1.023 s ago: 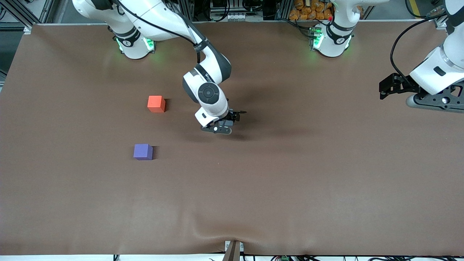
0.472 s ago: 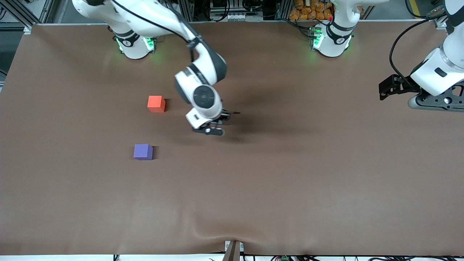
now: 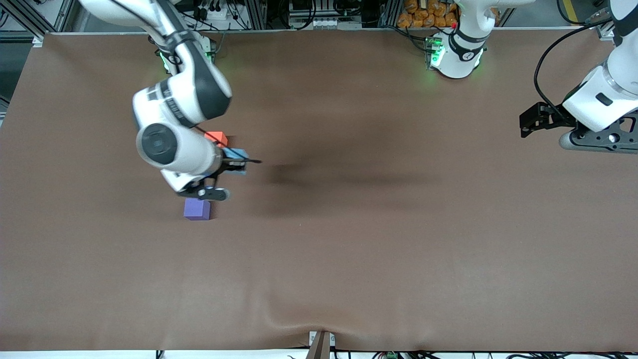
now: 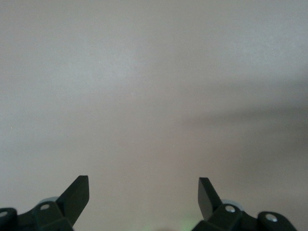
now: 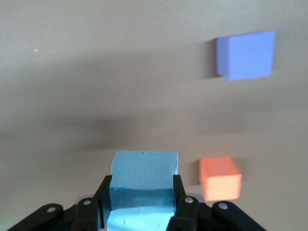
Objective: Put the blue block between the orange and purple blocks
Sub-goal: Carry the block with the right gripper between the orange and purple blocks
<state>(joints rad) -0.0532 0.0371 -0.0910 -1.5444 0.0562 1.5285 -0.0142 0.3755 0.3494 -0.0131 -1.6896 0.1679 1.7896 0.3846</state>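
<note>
My right gripper is shut on the sky-blue block and holds it in the air over the table between the other two cubes, a little toward the left arm's end. In the right wrist view the blue block sits clamped between the two fingers. The orange-red block lies on the table, partly hidden by the right arm; it also shows in the right wrist view. The violet-purple block lies nearer the front camera; it also shows in the right wrist view. My left gripper is open and empty, waiting at the left arm's end of the table.
The table is covered by a brown cloth with a wrinkle at its front edge. The two arm bases stand along the back edge. The left wrist view shows only bare cloth.
My right arm has swung with the blue block from the table's middle toward the right arm's end, to the space by the orange and purple blocks. The left arm has barely moved.
</note>
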